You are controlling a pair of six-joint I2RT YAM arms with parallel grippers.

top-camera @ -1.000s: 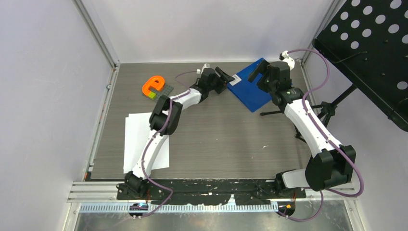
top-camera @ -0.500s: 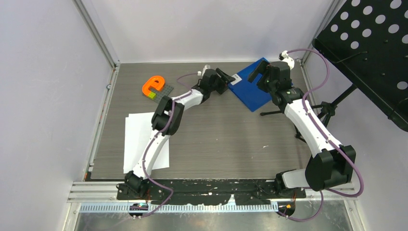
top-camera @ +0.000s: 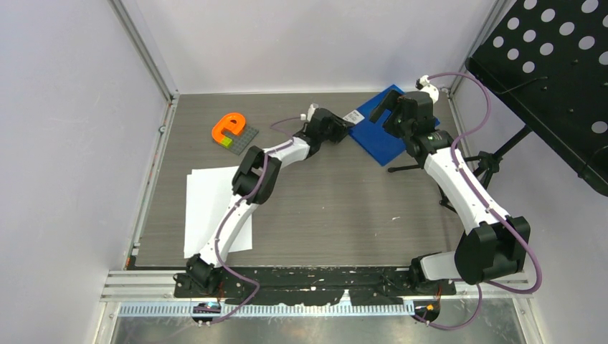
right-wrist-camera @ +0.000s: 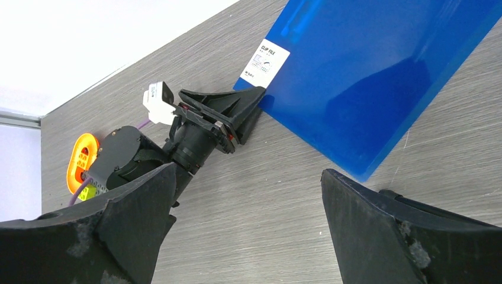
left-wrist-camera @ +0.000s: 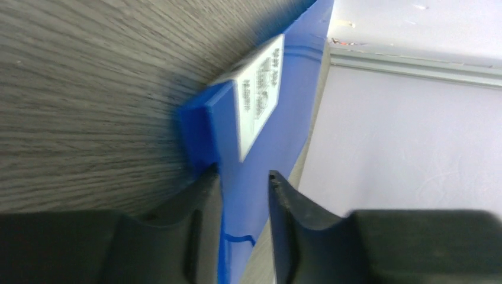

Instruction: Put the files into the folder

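The blue folder (top-camera: 380,136) lies flat at the back right of the table, its white label (top-camera: 353,117) at the near-left corner. My left gripper (top-camera: 345,126) is at that corner. In the left wrist view its jaws (left-wrist-camera: 244,180) straddle the folder's edge (left-wrist-camera: 284,118): one finger touches it and a gap shows at the other, so it is still closing. My right gripper (right-wrist-camera: 248,171) hovers wide open above the table beside the folder (right-wrist-camera: 379,77), holding nothing. The files (top-camera: 211,208), white sheets, lie at the near left, partly under the left arm.
An orange block (top-camera: 229,127) sits on a small grey plate (top-camera: 246,136) at the back left. A black perforated music stand (top-camera: 552,72) and its tripod legs (top-camera: 487,163) stand just off the table's right edge. Walls close in at the left and back.
The left arm has stretched right, bringing its gripper onto the folder's labelled corner. Its jaws have narrowed around the edge. The right arm has stayed still.
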